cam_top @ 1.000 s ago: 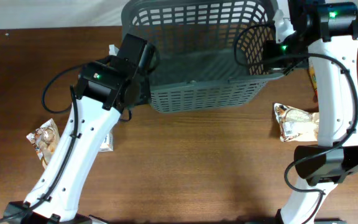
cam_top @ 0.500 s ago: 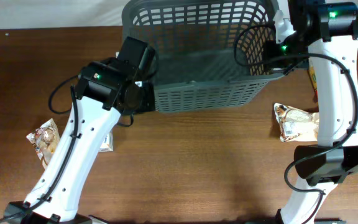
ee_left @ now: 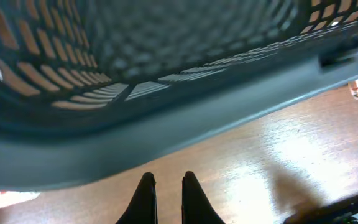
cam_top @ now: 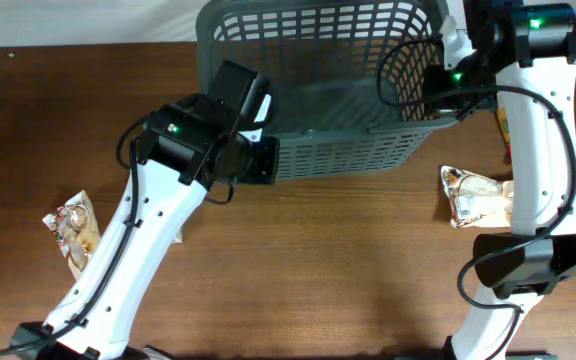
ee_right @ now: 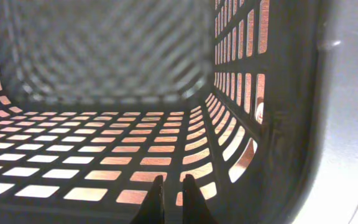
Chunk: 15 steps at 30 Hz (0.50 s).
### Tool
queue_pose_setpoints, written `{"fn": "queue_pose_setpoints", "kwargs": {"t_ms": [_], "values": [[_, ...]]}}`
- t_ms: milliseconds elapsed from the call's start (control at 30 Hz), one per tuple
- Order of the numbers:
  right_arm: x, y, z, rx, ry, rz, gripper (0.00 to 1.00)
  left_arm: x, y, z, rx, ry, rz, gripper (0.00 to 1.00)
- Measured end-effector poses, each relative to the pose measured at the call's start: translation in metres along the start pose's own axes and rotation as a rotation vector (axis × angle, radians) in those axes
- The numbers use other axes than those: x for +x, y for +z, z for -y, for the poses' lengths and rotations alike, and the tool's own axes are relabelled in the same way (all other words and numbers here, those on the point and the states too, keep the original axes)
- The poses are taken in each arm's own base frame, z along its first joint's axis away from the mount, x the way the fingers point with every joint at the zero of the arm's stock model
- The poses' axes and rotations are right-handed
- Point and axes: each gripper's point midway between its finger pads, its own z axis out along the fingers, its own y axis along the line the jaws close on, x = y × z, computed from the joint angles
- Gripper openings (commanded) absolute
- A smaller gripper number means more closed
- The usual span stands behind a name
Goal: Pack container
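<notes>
At the far centre of the tabletop (cam_top: 348, 280) sits the container (cam_top: 318, 155); it looks empty inside. Left pincer (ee_left: 165, 190): fingers nearly together, holding nothing, close by the near-left rim. Right pincer (ee_right: 169, 193): also drawn closed and empty, inside by the right wall. Step: probably nudging the container into place. Next: open up and reach the snack packet (cam_top: 72, 226) on the left or the other packet (cam_top: 476, 196) on the right.

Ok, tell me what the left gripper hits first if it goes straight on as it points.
Most likely the container, at its rim: it spans the view just ahead of the left gripper, beyond a strip of table. Depth is unclear.
</notes>
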Motion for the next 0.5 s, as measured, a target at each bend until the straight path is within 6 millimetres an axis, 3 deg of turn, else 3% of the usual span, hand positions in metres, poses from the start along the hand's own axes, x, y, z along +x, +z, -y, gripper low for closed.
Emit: {"fn": "queue_pose_setpoints", "kwargs": {"t_ms": [500], "values": [[0.0008,0.0000,0.0000,0.000,0.001,-0.003,0.04,-0.0097,-0.0002,0.0021,0.007,0.016,0.040,0.02]]}}
